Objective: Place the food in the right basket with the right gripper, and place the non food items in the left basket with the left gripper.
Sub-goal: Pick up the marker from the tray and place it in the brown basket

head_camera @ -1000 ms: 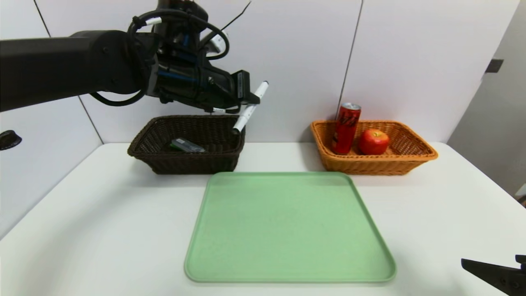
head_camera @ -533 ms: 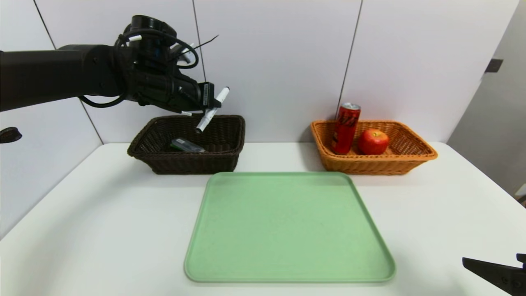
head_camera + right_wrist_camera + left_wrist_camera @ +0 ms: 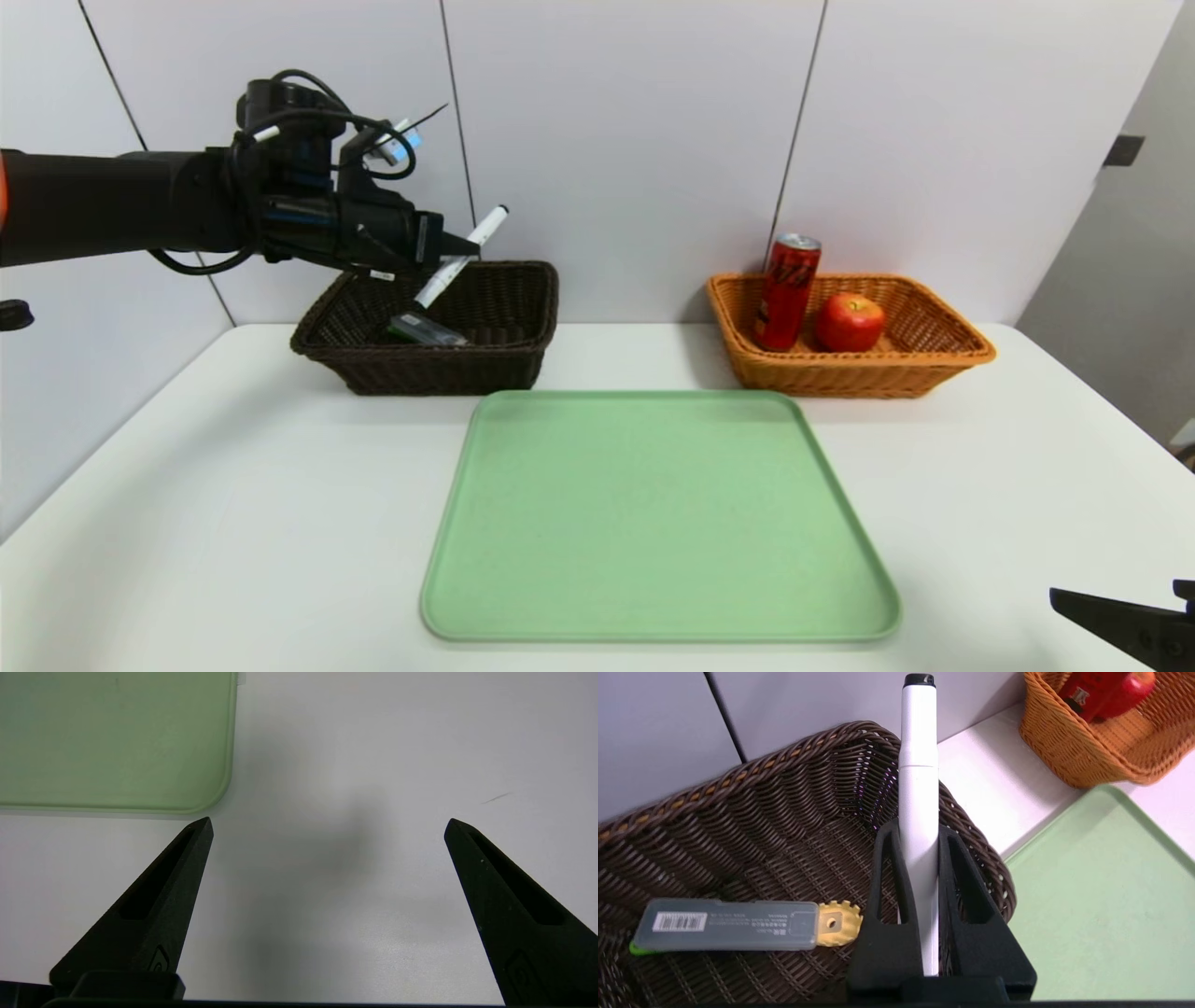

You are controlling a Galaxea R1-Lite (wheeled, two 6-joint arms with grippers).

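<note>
My left gripper (image 3: 450,252) (image 3: 918,828) is shut on a white marker (image 3: 457,259) (image 3: 918,779), held slanted over the dark brown left basket (image 3: 504,347) (image 3: 738,812). Inside that basket lies a grey plastic case with a yellow toothed end (image 3: 425,329) (image 3: 728,924). The orange right basket (image 3: 934,359) (image 3: 1069,751) holds a red soda can (image 3: 786,291) and a red apple (image 3: 849,321). My right gripper (image 3: 328,826) (image 3: 1120,625) is open and empty, low over the bare table at the front right.
A green tray (image 3: 653,513) (image 3: 1101,896) (image 3: 112,742) lies in the middle of the white table (image 3: 233,513) with nothing on it. White wall panels stand right behind both baskets.
My left arm has swung left and lowered, carrying the marker from the basket's right rim to above its inside. The right arm has not moved.
</note>
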